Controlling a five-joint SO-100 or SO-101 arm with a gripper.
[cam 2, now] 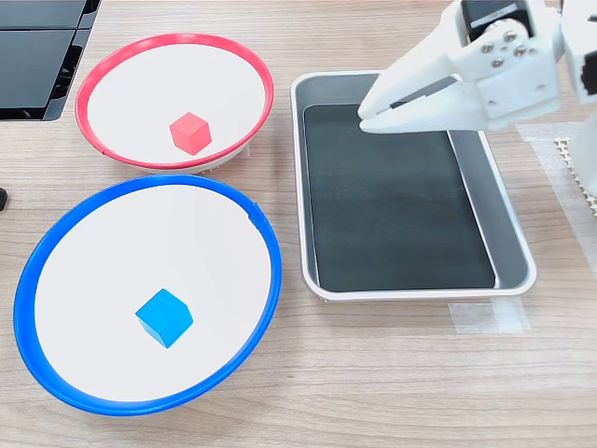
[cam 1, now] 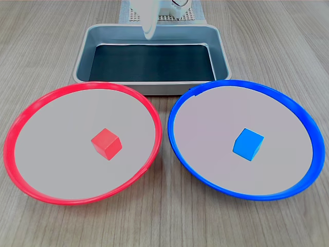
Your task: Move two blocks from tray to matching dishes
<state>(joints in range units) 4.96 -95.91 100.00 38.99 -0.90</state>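
The red block [cam 1: 106,143] [cam 2: 190,133] lies near the middle of the red-rimmed dish [cam 1: 82,86] [cam 2: 173,39]. In the blue-rimmed dish [cam 1: 231,84] [cam 2: 149,183] sits the blue block [cam 1: 248,144] [cam 2: 164,317]. Nothing rests on the dark floor of the grey tray [cam 1: 85,51] [cam 2: 513,233]. My white gripper [cam 1: 149,28] [cam 2: 365,116] hovers above the tray's far end, on the second exterior view's upper side. Its fingertips meet and hold nothing. The first exterior view shows only one finger.
Both dishes nearly touch each other and the tray's long wall. Black panels [cam 2: 37,56] lie at the second exterior view's top left. Clear tape [cam 2: 485,317] is stuck beside the tray. The arm's base [cam 1: 164,9] stands on a mesh mat [cam 2: 571,154] behind the tray.
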